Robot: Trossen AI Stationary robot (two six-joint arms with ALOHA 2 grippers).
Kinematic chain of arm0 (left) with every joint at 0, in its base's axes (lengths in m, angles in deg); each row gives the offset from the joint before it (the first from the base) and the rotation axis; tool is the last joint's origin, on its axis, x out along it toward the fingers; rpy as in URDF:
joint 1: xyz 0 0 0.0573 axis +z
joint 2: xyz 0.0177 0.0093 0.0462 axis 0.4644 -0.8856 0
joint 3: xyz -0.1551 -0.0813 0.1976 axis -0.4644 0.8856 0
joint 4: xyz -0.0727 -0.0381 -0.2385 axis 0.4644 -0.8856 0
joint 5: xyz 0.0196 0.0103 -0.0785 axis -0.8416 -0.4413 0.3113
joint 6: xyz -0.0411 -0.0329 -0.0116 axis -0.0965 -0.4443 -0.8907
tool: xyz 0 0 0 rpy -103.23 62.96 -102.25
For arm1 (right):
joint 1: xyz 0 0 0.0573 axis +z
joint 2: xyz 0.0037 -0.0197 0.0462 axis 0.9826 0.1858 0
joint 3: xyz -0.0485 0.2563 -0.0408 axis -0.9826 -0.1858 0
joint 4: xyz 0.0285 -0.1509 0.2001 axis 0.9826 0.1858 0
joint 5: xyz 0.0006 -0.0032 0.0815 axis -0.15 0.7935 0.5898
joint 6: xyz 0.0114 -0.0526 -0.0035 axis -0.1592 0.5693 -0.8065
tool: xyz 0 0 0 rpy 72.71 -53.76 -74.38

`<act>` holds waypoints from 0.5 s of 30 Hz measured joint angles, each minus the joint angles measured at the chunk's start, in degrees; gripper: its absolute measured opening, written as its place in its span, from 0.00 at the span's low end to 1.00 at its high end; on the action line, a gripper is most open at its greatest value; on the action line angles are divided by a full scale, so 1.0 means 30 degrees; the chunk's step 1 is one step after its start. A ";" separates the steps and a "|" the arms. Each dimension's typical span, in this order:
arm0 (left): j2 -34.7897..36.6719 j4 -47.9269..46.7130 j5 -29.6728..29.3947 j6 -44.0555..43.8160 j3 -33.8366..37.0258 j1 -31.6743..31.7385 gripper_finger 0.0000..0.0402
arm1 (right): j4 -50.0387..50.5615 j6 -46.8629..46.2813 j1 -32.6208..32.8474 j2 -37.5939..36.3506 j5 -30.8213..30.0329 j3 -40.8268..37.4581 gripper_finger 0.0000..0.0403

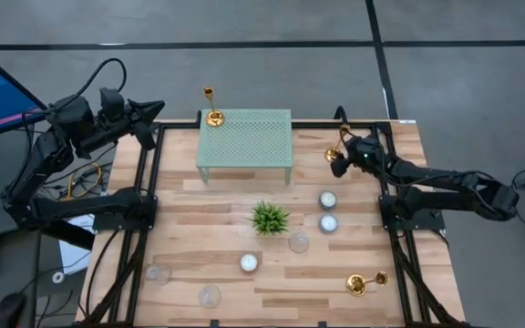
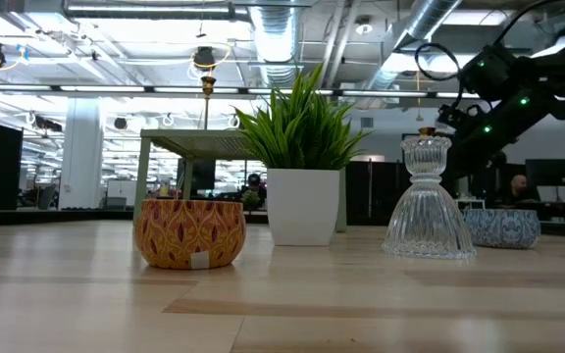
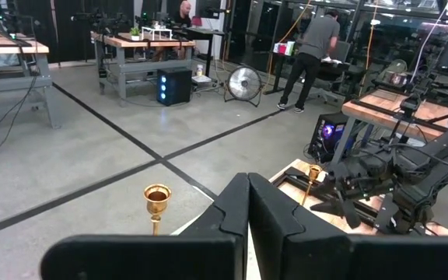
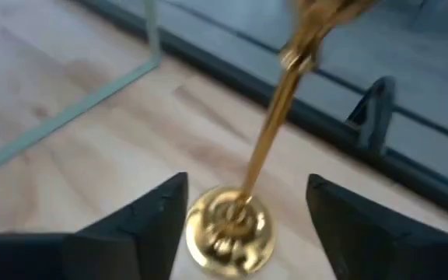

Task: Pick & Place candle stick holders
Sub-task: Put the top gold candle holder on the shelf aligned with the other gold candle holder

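Note:
Three gold candle stick holders show. One stands on the far left corner of the green rack (image 1: 211, 107), its cup (image 3: 156, 197) just beyond my shut left gripper (image 3: 247, 225), which hovers level off the table's far left corner. Another (image 1: 338, 146) stands near the table's far right edge. Its round base (image 4: 229, 227) rests on the wood below the open fingers of my right gripper (image 4: 247, 222), and its stem leans across the right wrist view. The third (image 1: 367, 282) stands upright near the front right corner. My right gripper has its fingers on either side of the candle stick holder's stem, slanting down from the table's right. Both fingers are well above the base.
A green mesh rack (image 1: 262, 146) stands at the table's far middle. A small potted plant (image 1: 269, 217) sits at the centre, with white tealights (image 1: 327, 199) (image 1: 249, 262) and clear glass cups (image 1: 299, 241) (image 1: 159, 271) scattered over the near half.

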 joint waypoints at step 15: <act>0.0000 0.0000 -0.0001 0.0000 0.0000 0.0006 0.02 | -0.2276 0.1505 -0.0924 -0.0004 0.1108 0.0000 0.66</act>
